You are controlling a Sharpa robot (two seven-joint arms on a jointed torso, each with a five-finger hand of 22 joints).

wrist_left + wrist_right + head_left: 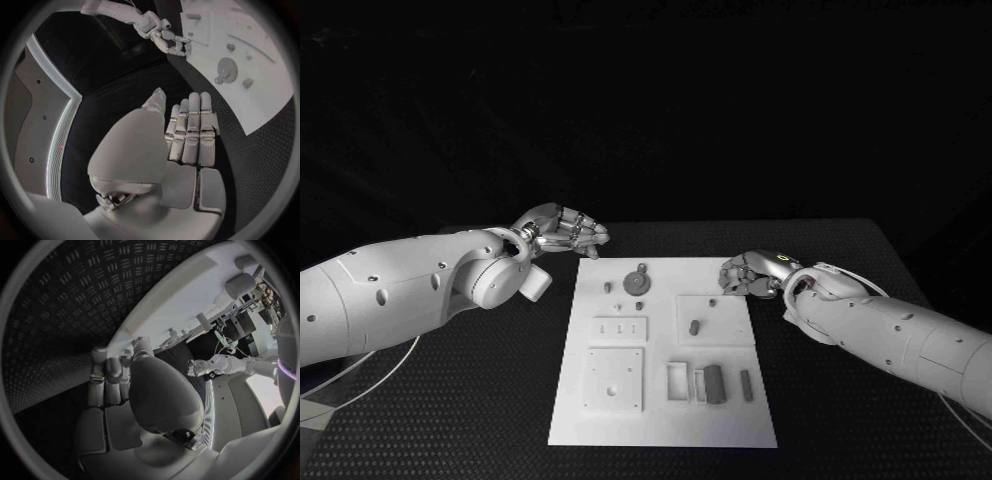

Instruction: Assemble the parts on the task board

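Note:
The white task board [664, 420] lies in the middle of the table. A grey gear [636, 283] lies near its far edge, with small pegs [607, 286] beside it and a short block [692, 326] further in. Grey bars [714, 383] lie on their sides near the front. My left hand [564, 232] hovers off the board's far left corner. Its fingers [190, 127] are straight and side by side, holding nothing. My right hand [754, 275] is at the board's right edge with its fingers curled in. I see nothing in them.
The black textured table [848, 420] surrounds the board on all sides. A square plate [615, 378] sits at the board's front left. From the left wrist, the board [262, 100], gear [226, 66] and right hand [174, 42] are seen beyond my fingers.

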